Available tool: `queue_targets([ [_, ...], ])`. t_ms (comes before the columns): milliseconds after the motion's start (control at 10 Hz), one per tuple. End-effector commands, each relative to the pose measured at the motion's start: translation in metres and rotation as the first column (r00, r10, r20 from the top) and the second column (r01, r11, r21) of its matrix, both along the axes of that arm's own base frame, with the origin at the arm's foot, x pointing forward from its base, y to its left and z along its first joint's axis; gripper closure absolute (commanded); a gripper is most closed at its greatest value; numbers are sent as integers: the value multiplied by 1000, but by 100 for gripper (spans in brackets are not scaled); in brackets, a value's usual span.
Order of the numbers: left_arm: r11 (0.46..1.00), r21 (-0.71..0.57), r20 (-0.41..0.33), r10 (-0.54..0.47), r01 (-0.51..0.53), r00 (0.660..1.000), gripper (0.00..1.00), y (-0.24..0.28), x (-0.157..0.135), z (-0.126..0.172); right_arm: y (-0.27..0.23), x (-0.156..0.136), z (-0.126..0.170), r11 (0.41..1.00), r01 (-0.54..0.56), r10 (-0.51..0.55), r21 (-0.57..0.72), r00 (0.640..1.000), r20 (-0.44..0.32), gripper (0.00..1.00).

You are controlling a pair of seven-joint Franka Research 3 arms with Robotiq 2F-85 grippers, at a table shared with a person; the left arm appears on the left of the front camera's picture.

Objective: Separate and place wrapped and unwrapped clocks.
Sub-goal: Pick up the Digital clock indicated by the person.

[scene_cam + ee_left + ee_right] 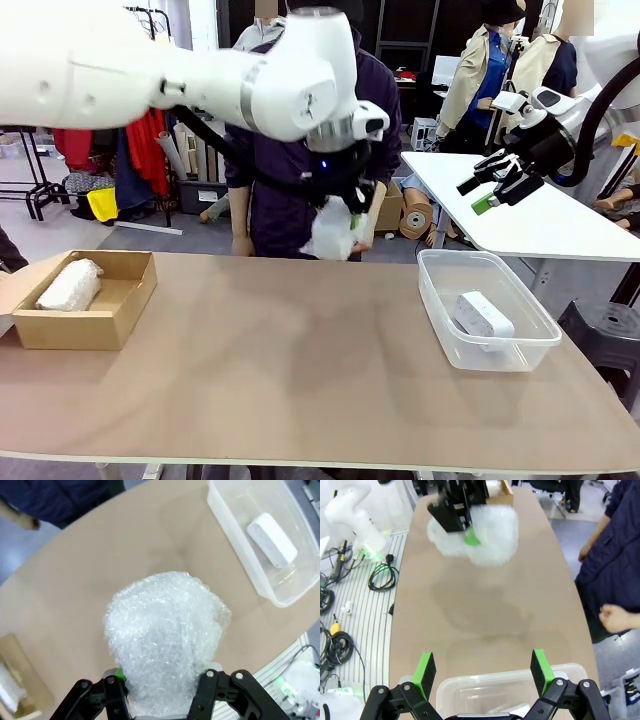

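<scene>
Front view: the left gripper [345,205] was seen raised above the far middle of the tan, matte worktop [290,370], clamped on a wrapped clock [332,232], a crinkly whitish lump of bubble wrap hanging below the black fingers. A second wrapped clock [70,285], oblong and wrinkled, was lying inside the brown cardboard box [120,310] at the worktop's left end. The unwrapped clock [483,316], a smooth white rounded block, was lying in the clear plastic tub [445,335] at the right. The right gripper [497,187] was held high at the right, jaws spread, nothing between the green pads. A person in dark clothing [275,190] was standing behind the far edge.

Left wrist view: the held wrapped clock [165,645] was seen as a bulging, bubbly, translucent mass pinched between the gripper's black fingers at the bottom edge. The tub [235,540] with the bare smooth block [271,539] was at upper right; a corner of the box [25,680] at lower left.

Right wrist view: the right gripper [482,666] was wide apart, empty, above the tub's rim [510,680]. Farther off, the left gripper [455,510] was seen gripping the fluffy white wrap [492,535]. The person's hand [615,617] was at the right edge.
</scene>
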State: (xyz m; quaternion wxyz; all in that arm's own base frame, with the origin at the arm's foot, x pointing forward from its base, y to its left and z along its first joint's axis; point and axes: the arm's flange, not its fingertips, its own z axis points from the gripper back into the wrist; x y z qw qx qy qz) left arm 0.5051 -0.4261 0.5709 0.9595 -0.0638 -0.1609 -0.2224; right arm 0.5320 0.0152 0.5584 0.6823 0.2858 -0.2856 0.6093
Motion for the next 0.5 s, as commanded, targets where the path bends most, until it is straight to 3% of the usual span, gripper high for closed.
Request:
queue_targets([
  [0,998,32,18,44,-45,999,100,19,-6,19,0,0,2,1000,-3,3,2,1000,1,0],
  [400,995,38,95,91,-95,991,100,38,-12,80,0,0,2,1000,-3,3,2,1000,1,0],
])
